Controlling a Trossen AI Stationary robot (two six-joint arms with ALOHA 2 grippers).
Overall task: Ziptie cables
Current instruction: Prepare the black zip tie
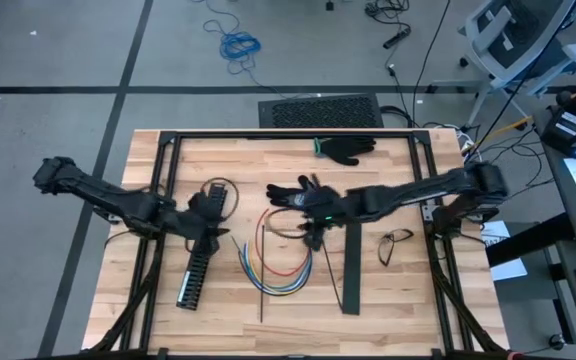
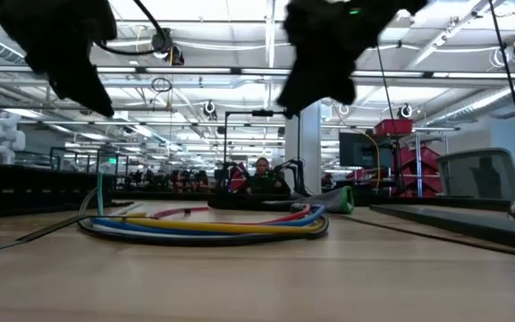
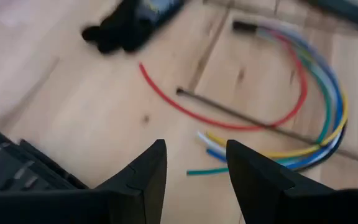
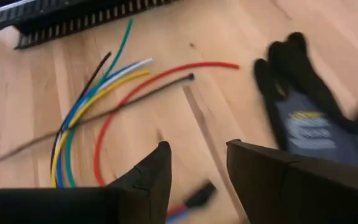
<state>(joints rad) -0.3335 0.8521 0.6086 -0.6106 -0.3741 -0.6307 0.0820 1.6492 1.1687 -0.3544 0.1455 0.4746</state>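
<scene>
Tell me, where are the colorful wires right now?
In the high view the wires lie curled on the wooden table, near the middle. They sit between the black slotted duct on the left and a long black strip on the right.

Pale wooden table (image 1: 388,300), glossy cables (image 1: 283,275)

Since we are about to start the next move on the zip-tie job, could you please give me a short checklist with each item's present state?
1. Cables lie together in one curved bundle on the table: ok.
2. Zip tie around the bundle: not ok; a thin dark strip only lies across the wires.
3. Right gripper open and empty above the bundle: ok.
4. Left gripper open and empty: ok.
5. Black glove clear of the wires: ok, it lies beside them.
</scene>
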